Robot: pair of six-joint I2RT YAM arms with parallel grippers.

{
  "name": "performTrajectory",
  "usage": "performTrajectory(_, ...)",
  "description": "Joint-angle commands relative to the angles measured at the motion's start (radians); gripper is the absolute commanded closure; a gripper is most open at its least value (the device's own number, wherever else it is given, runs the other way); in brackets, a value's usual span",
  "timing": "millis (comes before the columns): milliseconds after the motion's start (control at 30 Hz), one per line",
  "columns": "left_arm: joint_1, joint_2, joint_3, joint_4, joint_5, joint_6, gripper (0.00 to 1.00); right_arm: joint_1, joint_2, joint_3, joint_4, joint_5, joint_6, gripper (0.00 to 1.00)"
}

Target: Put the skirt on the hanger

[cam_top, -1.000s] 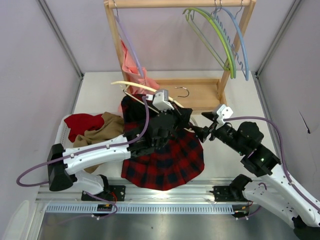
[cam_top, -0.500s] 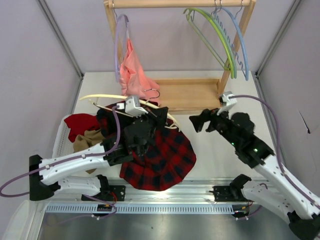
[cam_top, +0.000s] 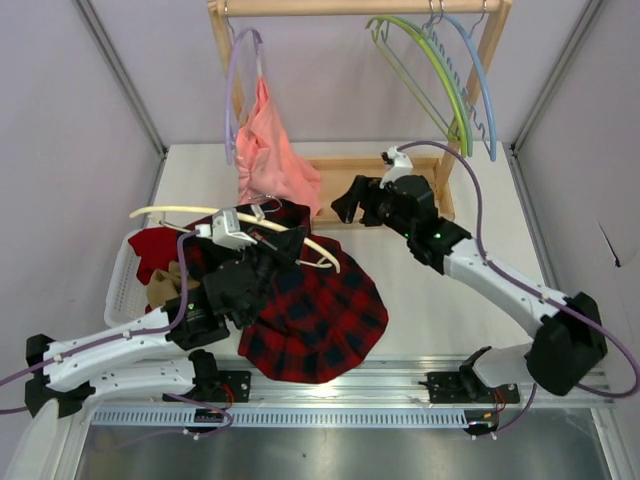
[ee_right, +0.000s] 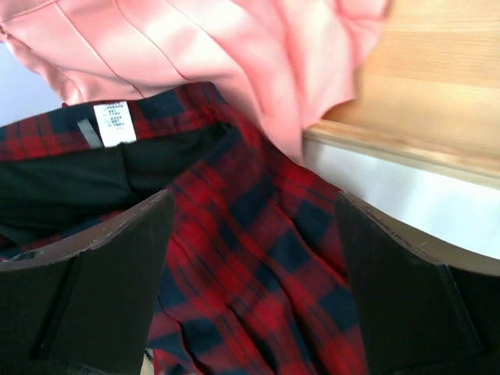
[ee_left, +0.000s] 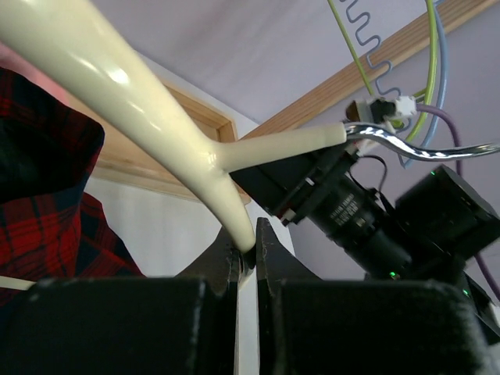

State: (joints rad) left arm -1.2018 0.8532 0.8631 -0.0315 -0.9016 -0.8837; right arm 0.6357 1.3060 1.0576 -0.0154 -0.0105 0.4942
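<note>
The cream hanger [cam_top: 170,211] is held above the table, and my left gripper [cam_top: 268,240] is shut on it. In the left wrist view the hanger's thick middle [ee_left: 199,152] runs down into the closed jaws of the left gripper [ee_left: 248,251], and its metal hook [ee_left: 426,147] points right. The red and black plaid skirt [cam_top: 322,318] hangs around the hanger and spreads over the table. My right gripper [cam_top: 346,202] hovers open near the skirt's far edge. Through the right wrist view the plaid skirt [ee_right: 266,203] lies between the spread fingers of the right gripper [ee_right: 250,269], untouched.
A wooden rack [cam_top: 385,186] stands at the back. A salmon-pink garment [cam_top: 268,155] hangs from it on a lilac hanger, and green and blue hangers [cam_top: 452,85] hang at its right. A white basket [cam_top: 121,283] with red and tan cloths sits at the left.
My left arm has drawn the hanger and skirt to the left. The right gripper has opened, left the skirt's right side and moved back and left toward the rack.
</note>
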Motion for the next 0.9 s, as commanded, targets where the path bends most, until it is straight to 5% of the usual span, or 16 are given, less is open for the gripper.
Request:
performTrajectory(0,0.005,-0.039,-0.009,0.013,-0.042,0.041,1.00,0.019,0.093,0.074,0.129,-0.071,0.069,0.12)
performTrajectory(233,0.005,-0.065,-0.024,0.025,-0.056,0.058,1.00,0.073,0.349,0.232,0.117,-0.065,0.064,0.18)
performTrajectory(500,0.008,-0.082,-0.029,0.048,-0.082,0.081,1.00,0.085,0.455,0.311,0.131,-0.048,0.038,0.29)
performTrajectory(700,0.022,-0.086,-0.030,0.058,-0.076,0.095,1.00,0.085,0.506,0.331,0.104,-0.106,0.007,0.51)
performTrajectory(867,0.024,-0.086,-0.032,0.059,-0.066,0.100,1.00,0.085,0.487,0.277,0.140,-0.137,0.003,0.80)
